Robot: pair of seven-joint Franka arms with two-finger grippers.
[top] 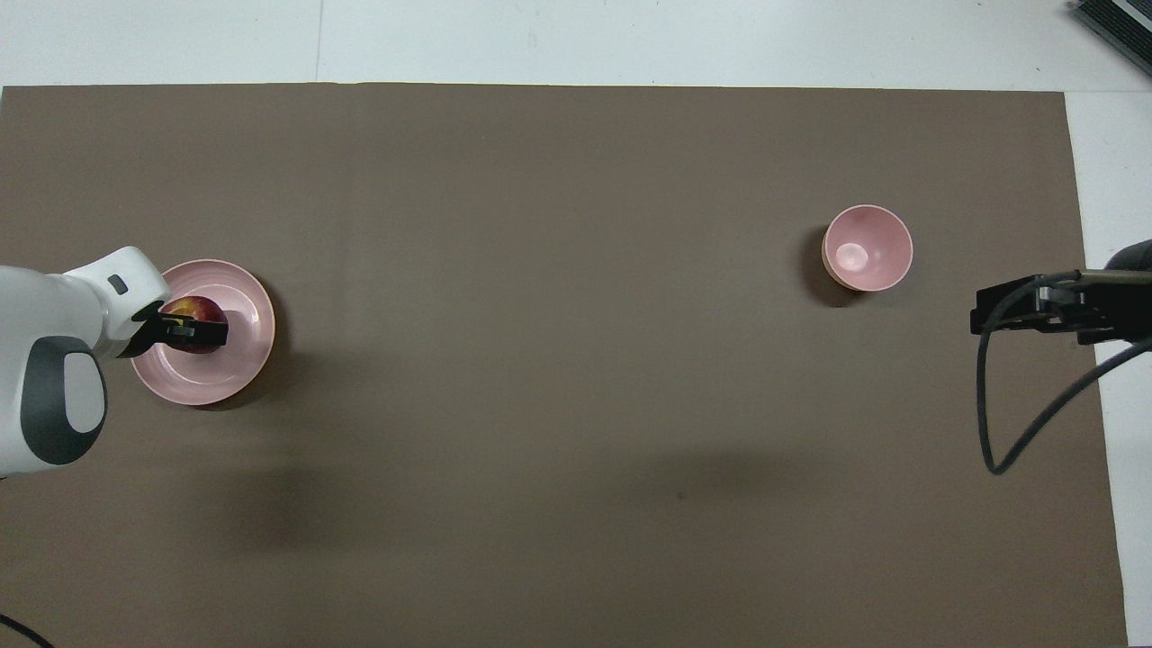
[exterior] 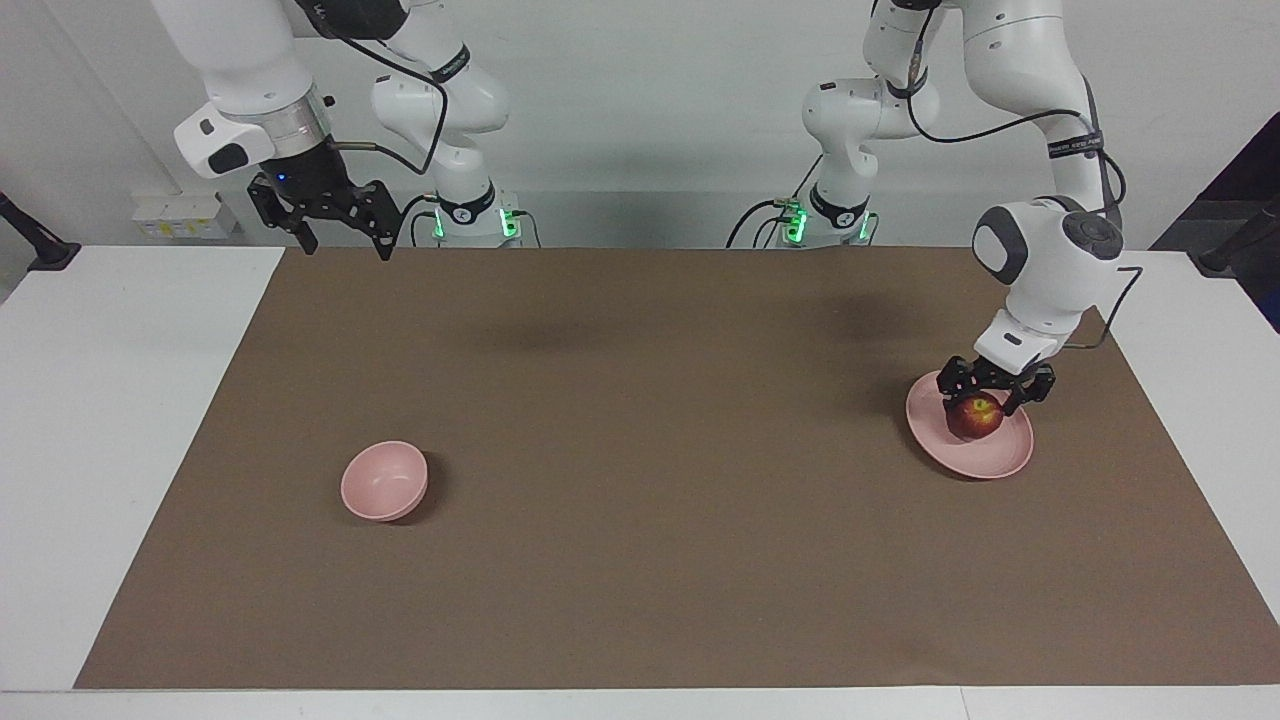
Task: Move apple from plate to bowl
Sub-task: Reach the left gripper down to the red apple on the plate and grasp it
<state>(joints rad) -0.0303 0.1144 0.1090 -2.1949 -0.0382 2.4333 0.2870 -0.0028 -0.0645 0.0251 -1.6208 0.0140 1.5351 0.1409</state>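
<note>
The dark red apple (exterior: 975, 417) with a yellow-green patch lies on the flat pink plate (exterior: 1010, 455) at the left arm's end of the table. My left gripper (exterior: 992, 396) is down over the apple, fingers spread wider than it, one on each side of its top. In the overhead view the left gripper (top: 193, 331) covers much of the apple (top: 200, 310) on the plate (top: 243, 310). The deep pink bowl (exterior: 384, 481) stands empty toward the right arm's end; it also shows in the overhead view (top: 868, 247). My right gripper (exterior: 345, 243) waits open, raised, near its base.
A brown mat (exterior: 640, 500) covers the white table (exterior: 110, 420). The right gripper (top: 985, 310) and its cable hang over the mat's edge at the right arm's end in the overhead view.
</note>
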